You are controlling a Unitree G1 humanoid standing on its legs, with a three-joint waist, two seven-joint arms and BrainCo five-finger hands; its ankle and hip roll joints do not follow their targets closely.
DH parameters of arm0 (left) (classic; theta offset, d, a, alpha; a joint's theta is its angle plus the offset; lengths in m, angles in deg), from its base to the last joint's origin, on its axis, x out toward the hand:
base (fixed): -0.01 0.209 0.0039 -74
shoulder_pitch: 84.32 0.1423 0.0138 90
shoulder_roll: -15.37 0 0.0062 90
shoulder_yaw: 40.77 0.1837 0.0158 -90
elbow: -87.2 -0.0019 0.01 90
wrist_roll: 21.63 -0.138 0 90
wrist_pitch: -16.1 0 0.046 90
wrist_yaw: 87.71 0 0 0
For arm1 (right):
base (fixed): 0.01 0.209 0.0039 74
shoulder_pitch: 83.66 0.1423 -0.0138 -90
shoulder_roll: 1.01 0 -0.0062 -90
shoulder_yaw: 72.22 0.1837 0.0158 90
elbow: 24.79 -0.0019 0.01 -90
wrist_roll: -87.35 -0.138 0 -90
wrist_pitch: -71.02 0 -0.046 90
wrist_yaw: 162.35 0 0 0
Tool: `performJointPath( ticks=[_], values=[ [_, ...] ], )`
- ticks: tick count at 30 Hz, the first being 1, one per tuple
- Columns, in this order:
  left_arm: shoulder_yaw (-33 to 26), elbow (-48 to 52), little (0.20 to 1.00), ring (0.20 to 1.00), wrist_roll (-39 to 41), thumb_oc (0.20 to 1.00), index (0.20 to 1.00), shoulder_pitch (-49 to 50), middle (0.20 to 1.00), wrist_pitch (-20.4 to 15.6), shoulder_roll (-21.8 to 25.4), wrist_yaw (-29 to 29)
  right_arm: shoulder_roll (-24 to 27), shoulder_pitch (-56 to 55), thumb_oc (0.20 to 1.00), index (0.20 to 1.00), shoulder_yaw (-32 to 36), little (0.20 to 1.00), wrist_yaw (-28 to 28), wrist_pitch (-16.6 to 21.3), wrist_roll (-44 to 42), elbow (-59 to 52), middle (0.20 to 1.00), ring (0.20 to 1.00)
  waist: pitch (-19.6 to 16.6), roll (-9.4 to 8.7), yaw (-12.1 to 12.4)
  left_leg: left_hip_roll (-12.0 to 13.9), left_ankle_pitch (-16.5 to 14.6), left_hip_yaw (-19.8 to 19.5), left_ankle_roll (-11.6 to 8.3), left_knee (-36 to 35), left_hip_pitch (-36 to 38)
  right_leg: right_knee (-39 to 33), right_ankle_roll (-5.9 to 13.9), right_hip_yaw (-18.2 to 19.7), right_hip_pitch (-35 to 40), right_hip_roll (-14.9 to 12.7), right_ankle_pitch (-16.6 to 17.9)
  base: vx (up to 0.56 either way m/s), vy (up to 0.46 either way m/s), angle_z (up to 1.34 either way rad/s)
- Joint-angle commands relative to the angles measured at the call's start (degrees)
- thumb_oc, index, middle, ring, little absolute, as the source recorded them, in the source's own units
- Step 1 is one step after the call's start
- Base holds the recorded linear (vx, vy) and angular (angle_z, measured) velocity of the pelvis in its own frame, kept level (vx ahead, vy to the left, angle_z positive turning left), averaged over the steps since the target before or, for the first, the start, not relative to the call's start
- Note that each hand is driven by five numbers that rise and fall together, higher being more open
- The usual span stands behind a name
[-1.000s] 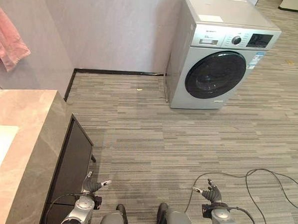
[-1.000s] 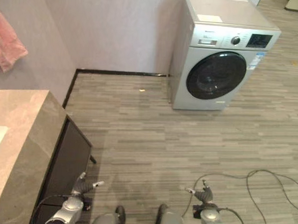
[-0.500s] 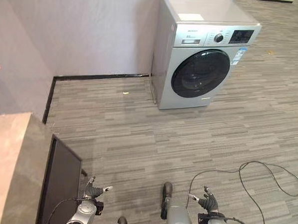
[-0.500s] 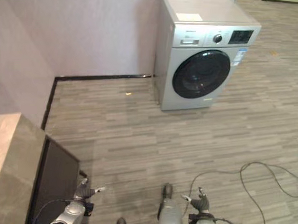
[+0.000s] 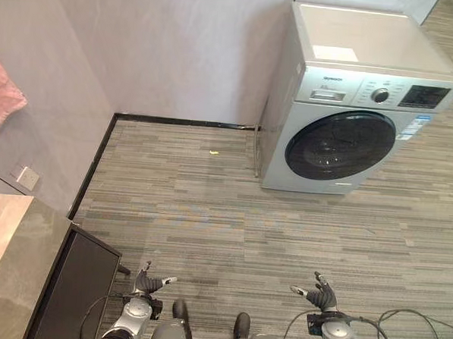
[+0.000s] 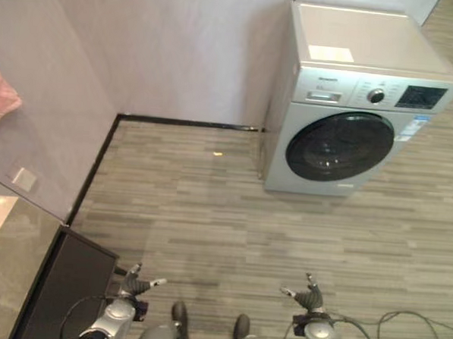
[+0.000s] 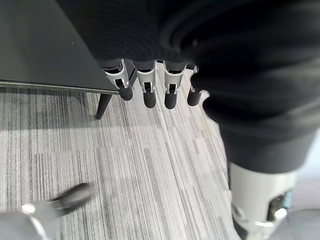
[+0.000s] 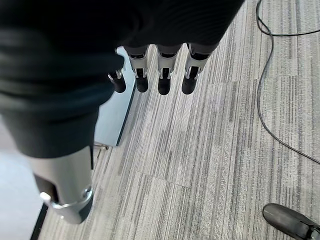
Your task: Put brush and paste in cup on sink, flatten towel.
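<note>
Far to my left I see a corner of the pink towel hanging against the wall, well above the floor, with a small wall socket below it. Below that, at the lower left edge, is the stone worktop of the sink unit, and its dark cabinet side drops to the floor beside it. I cannot see the brush, the paste or the cup anywhere from here, so I cannot say where they lie. My left hand hangs low just beside that dark cabinet, fingers straight and spread, holding nothing; in its own wrist view the fingers point out over the striped grey floor with the cabinet's leg close by. Along the foot of the back wall runs a dark skirting strip, and a small yellowish speck lies on the floor near it. Further right my right hand is also low over the floor, fingers relaxed and apart, empty; its wrist view shows the fingers over bare floor. At the right, against the back wall, stands a silver washing machine with a round dark door, a knob and a display on its panel, and a pale sheet lying flat on its top.
</note>
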Motion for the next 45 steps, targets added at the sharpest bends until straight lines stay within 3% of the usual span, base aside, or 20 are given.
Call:
performJointPath(
  ticks=[1, 6, 7, 10, 11, 13, 15, 17, 18, 19, 20, 24, 27, 30, 33, 34, 36, 38, 41, 45],
  values=[
    [-1.85, 2.21, 1.0, 1.0, -0.47, 1.0, 1.0, 0.46, 1.0, -1.04, 1.81, 0.94, 0.63, -2.23, 1.0, 1.0, 0.19, 1.0, 0.84, 1.24, 1.23, -4.51, 1.0, 1.0, -0.18, 0.21, 1.17, 0.65, 5.32, 2.66, 1.48, 0.0, -1.41, 11.05, 6.68, 3.24, 2.1, -1.0, -7.71, 0.57, 0.118, -0.06],
    [-2.37, 1.98, 1.0, 1.0, -0.95, 1.0, 1.0, 1.97, 1.0, -0.95, 2.32, 0.87, -1.33, -1.74, 1.0, 1.0, -1.37, 1.0, 1.93, 0.74, 3.22, -2.46, 1.0, 1.0, -1.78, -1.01, 2.59, -0.42, 4.77, 2.0, 3.8, 5.33, -0.58, 19.05, 8.55, 5.84, 2.33, -2.8, -8.89, 0.5, 0.183, -0.64],
    [-2.25, 2.07, 1.0, 1.0, -2.12, 1.0, 1.0, 2.43, 1.0, -0.77, 3.25, 0.81, -2.13, -1.84, 1.0, 1.0, -1.03, 1.0, 2.36, 0.56, 3.25, -2.85, 1.0, 1.0, -1.51, -2.43, 2.42, -2.89, 1.32, 2.52, 6.34, 7.96, 0.6, 28.9, 11.27, 8.01, -0.13, -5.63, 0.02, 0.39, 0.284, 0.02],
    [-1.22, 2.4, 1.0, 1.0, -4.8, 1.0, 1.0, 2.87, 1.0, -0.02, 4.14, 1.03, -2.45, -1.86, 1.0, 1.0, -0.51, 1.0, 2.26, 0.43, 3.41, -4.25, 1.0, 1.0, -0.86, -1.75, 1.71, -5.25, -2.87, 2.92, 9.49, 8.62, 5.3, 42.49, 12.04, 8.94, -5.32, -8.85, 12.44, 0.48, 0.364, 0.2],
    [-0.76, 1.72, 1.0, 1.0, -6.08, 1.0, 1.0, 2.56, 1.0, 0.13, 4.78, 1.4, -2.67, -1.85, 1.0, 1.0, -0.12, 1.0, 2.33, 0.59, 2.53, -5.4, 1.0, 1.0, 0.61, -0.3, 0.67, -4.87, -4.35, 1.92, 10.46, 8.32, 8.26, 49.26, 11.69, 9.16, -10.96, -8.07, 11.36, 0.39, 0.276, 0.26],
    [-0.44, 1.46, 1.0, 1.0, -7.07, 1.0, 1.0, 2.52, 1.0, 0.27, 5.03, 1.64, -2.6, -1.81, 1.0, 1.0, -0.41, 1.0, 2.54, 0.87, 2.48, -6.54, 1.0, 1.0, 0.94, 0.34, -0.08, -4.79, -4.61, 0.75, 10.42, 7.54, 9.65, 49.16, 11.03, 10.12, -14.9, -5.73, 7.96, 0.35, 0.14, 0.14],
    [-0.15, 2.09, 1.0, 1.0, -7.42, 1.0, 1.0, 2.2, 1.0, -0.09, 5.41, 1.92, -2.53, -2.48, 1.0, 1.0, -1.12, 1.0, 3.56, 1.15, 2.44, -8.44, 1.0, 1.0, 1.48, -0.11, -1.11, -6.19, -5.34, -1.23, 9.88, 6.22, 12.89, 40.28, 10.29, 8.21, -16.55, -6.33, 4.97, 0.5, 0.037, 0.12],
    [-0.25, 1.49, 1.0, 1.0, -6.76, 1.0, 1.0, 1.3, 1.0, -0.2, 5.05, 1.79, -2.43, -2.75, 1.0, 1.0, -1.16, 1.0, 3.41, 1.39, 2.49, -8.85, 1.0, 1.0, 1.13, -0.89, -1.8, -7.17, -7.17, -3.92, 8.34, 6.02, 14.71, 23.54, 9.82, 6.77, -17.48, -7.75, 3.36, 0.58, -0.121, 0.47],
    [-0.14, 0.89, 1.0, 1.0, -6.65, 1.0, 1.0, 0.57, 1.0, -0.41, 4.84, 1.93, -2.23, -3.22, 1.0, 1.0, -1.06, 1.0, 3.01, 1.52, 2.7, -9.36, 1.0, 1.0, 0.88, -1.32, -2.84, -7.66, -8.45, -5.74, 7.37, 6.11, 16.13, 12.88, 10.46, 8.75, -18.16, -7.94, 4.87, 0.64, -0.117, 1.0],
    [-0.04, 0.38, 1.0, 1.0, -7.38, 1.0, 1.0, -0.14, 1.0, -0.61, 5.0, 2.17, -1.64, -3.49, 1.0, 1.0, -1.09, 1.0, 2.75, 1.42, 3.63, -11.15, 1.0, 1.0, 0.55, -1.67, -3.61, -7.56, -9.18, -6.71, 6.75, 5.56, 17.22, 9.51, 11.32, 11.46, -19.29, -8.45, 5.71, 0.66, -0.093, 1.24],
    [-0.19, -0.34, 1.0, 1.0, -8.01, 1.0, 1.0, -0.81, 1.0, -0.59, 5.13, 3.0, -1.24, -3.91, 1.0, 1.0, -0.83, 1.0, 1.96, 1.19, 4.28, -11.94, 1.0, 1.0, 0.43, -1.76, -4.48, -7.3, -9.85, -8.02, 6.37, 5.05, 18.53, 8.35, 12.56, 14.95, -19.57, -8.02, 6.5, 0.57, -0.074, 1.15],
    [-2.05, -2.12, 1.0, 1.0, -4.52, 1.0, 1.0, -1.09, 1.0, -0.77, 3.57, 3.98, -2.48, -6.1, 1.0, 1.0, -0.69, 1.0, 1.36, 1.03, 4.49, -11.92, 1.0, 1.0, -1.18, -2.76, -4.81, -6.25, -10.59, -12.32, 5.02, 4.43, 21.08, 10.97, 11.69, 16.56, -16.73, -5.72, 6.32, 0.49, -0.153, 1.06],
    [-1.6, 0.65, 1.0, 1.0, -3.08, 1.0, 1.0, -1.99, 1.0, -0.97, 3.76, 4.1, -0.68, -5.31, 1.0, 1.0, -0.69, 1.0, 2.41, 1.36, 2.79, -11.42, 1.0, 1.0, -0.87, -2.59, -4.65, -5.03, -8.3, -13.91, 2.92, 13.87, 17.24, 12.25, 9.71, 12.96, -15.33, -5.33, 4.5, 0.35, -0.201, 1.01],
    [-0.18, 3.08, 1.0, 1.0, -3.04, 1.0, 1.0, -4.1, 1.0, -1.32, 4.95, 4.05, 1.18, -4.38, 1.0, 1.0, -0.34, 1.0, 2.34, 1.82, 1.26, -12.53, 1.0, 1.0, 0.9, -3.14, -4.24, -3.36, -6.42, -11.34, 2.02, 25.05, 9.41, 12.45, 7.71, 8.09, -13.15, -6.39, 2.2, 0.2, -0.178, 0.88],
    [0.01, 4.16, 1.0, 1.0, -3.16, 1.0, 1.0, -4.32, 1.0, -1.18, 5.62, 4.08, 2.02, -4.98, 1.0, 1.0, 0.24, 1.0, 2.31, 1.7, 1.37, -13.19, 1.0, 1.0, 1.29, -3.22, -3.79, -1.18, -5.46, -6.45, 2.24, 23.93, 7.36, 11.81, 7.2, 5.11, -11.07, -6.68, 0.66, 0.21, -0.075, 0.89],
    [-0.26, 3.91, 1.0, 1.0, -2.79, 1.0, 1.0, -4.29, 1.0, -1.16, 5.61, 3.94, 2.27, -5.89, 1.0, 1.0, 0.97, 1.0, 1.99, 1.6, 1.52, -12.62, 1.0, 1.0, 1.2, -3.05, -3.48, -0.68, -6.61, -1.58, 2.96, 17.52, 5.01, 10.58, 8.02, 2.16, -9.24, -7.37, -0.42, 0.29, -0.001, 0.77],
    [-0.39, 3.39, 1.0, 1.0, -2.8, 1.0, 1.0, -4.14, 1.0, -1.07, 5.67, 3.94, 2.42, -6.21, 1.0, 1.0, 1.15, 1.0, 1.99, 1.54, 1.5, -12.28, 1.0, 1.0, 1.04, -2.8, -3.17, -0.68, -5.47, 0.12, 2.77, 14.68, 3.14, 10.31, 8.43, 0.97, -8.33, -7.33, -0.99, 0.32, 0.038, 0.85],
    [-0.78, 1.69, 1.0, 1.0, -5.18, 1.0, 1.0, -3.85, 1.0, -0.44, 6.29, 3.78, 3.0, -7.84, 1.0, 1.0, 1.24, 1.0, 2.15, 1.52, 2.67, -11.83, 1.0, 1.0, 0.27, -1.82, -3.06, 3.48, 1.85, 11.07, 0.16, 3.99, -1.4, 9.64, 9.85, -2.59, -2.91, -7.21, -3.44, 0.54, 0.169, 0.63],
    [-1.36, 1.17, 1.0, 1.0, -5.71, 1.0, 1.0, -2.82, 1.0, -0.33, 6.24, 3.31, 3.27, -8.04, 1.0, 1.0, 1.56, 1.0, 2.77, 1.29, 3.11, -11.06, 1.0, 1.0, -0.59, -1.88, -2.47, 3.85, 4.56, 11.31, -0.6, 2.82, -1.18, 9.75, 10.63, -3.53, -0.23, -7.97, -3.54, 0.38, 0.164, 0.56],
    [-2.35, 1.3, 1.0, 1.0, -5.94, 1.0, 1.0, -0.21, 1.0, -0.12, 7.08, 2.72, 1.59, -7.6, 1.0, 1.0, 1.48, 1.0, 3.95, 0.6, 3.41, -11.19, 1.0, 1.0, -2.03, -3.37, -0.46, 1.93, 0.89, 8.92, 1.43, 10.71, -1.38, 15.21, 11.7, -1.73, 1.57, -12.22, -2.73, 0.42, 0.261, -0.22]
  ],
)
